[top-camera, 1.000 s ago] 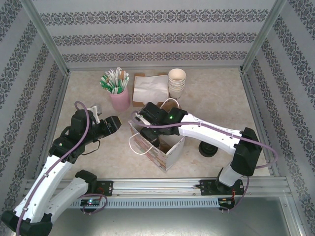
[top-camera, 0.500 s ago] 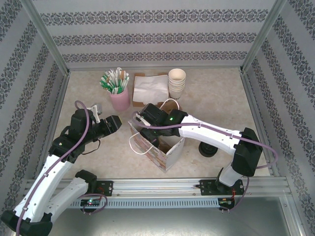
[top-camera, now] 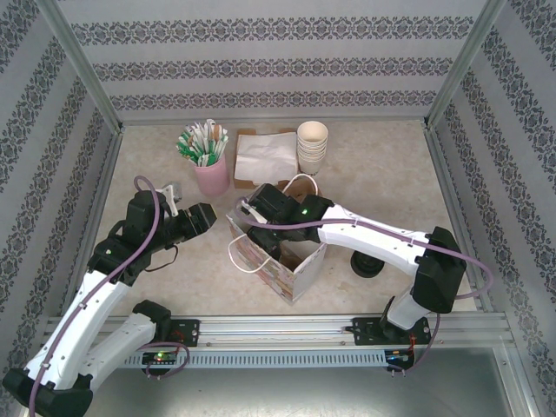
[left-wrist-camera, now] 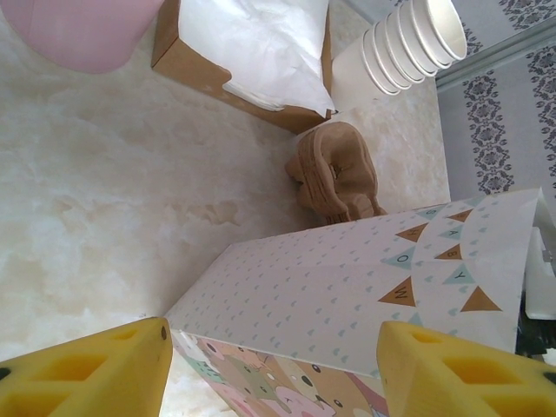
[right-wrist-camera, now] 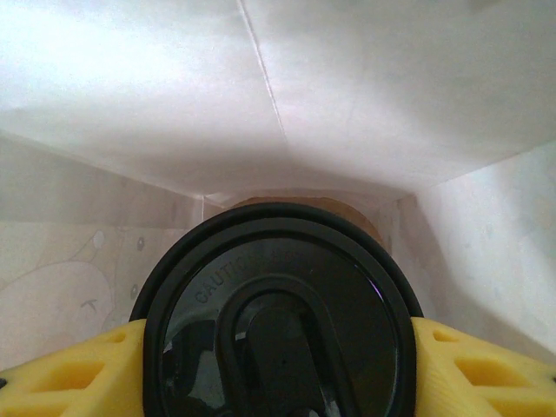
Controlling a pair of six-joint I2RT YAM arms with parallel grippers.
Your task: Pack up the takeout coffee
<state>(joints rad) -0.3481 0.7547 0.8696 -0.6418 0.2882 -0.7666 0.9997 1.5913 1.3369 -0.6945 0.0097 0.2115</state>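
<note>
The takeout coffee [right-wrist-camera: 274, 321] shows its round black lid in the right wrist view, with the white inside walls of the paper bag [right-wrist-camera: 365, 95] around it. My right gripper [right-wrist-camera: 278, 369] is shut on the cup, a yellow pad on each side of the lid. In the top view, the right gripper [top-camera: 262, 228] reaches into the open mouth of the patterned bag [top-camera: 291, 271], and the cup is hidden under it. My left gripper [top-camera: 207, 214] hangs just left of the bag. It stands open [left-wrist-camera: 278, 373], and the bag's side [left-wrist-camera: 347, 278] lies beyond its fingers.
Behind the bag stand a pink cup of sachets [top-camera: 211, 174], a brown box of white napkins [top-camera: 265, 155] and a stack of cream paper cups [top-camera: 312, 146]. A brown cardboard piece [left-wrist-camera: 334, 174] lies by the bag. A dark round object [top-camera: 366, 264] sits right of the bag.
The right gripper with the cup has shifted slightly at the bag's mouth. The left arm has edged a little toward the bag.
</note>
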